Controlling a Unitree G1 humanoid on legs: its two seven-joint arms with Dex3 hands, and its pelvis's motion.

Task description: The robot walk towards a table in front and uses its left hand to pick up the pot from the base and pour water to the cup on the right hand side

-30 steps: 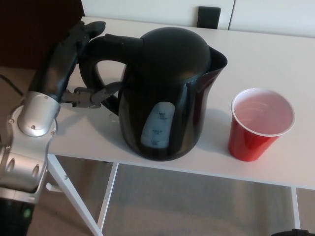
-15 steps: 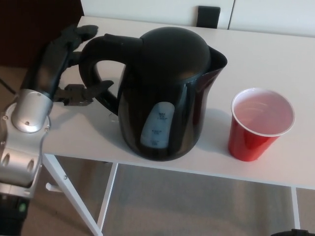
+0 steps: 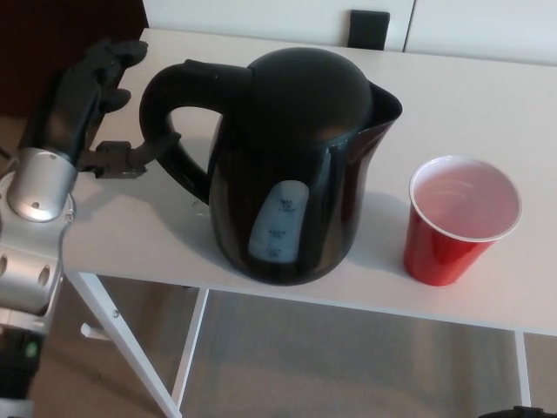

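The white desk [image 3: 487, 96] carries the black pot [image 3: 296, 165], with the red cup [image 3: 459, 219] beside it; your left hand [image 3: 91, 109] is open, just beside the handle [image 3: 165, 117]; bring the fingers around it fully before you lift.

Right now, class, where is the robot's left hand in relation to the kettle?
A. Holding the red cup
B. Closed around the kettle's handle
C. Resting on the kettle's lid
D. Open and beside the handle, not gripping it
D. The left hand sits just left of the kettle with its fingers spread and a visible gap to the handle loop, while the red cup stands untouched on the table.
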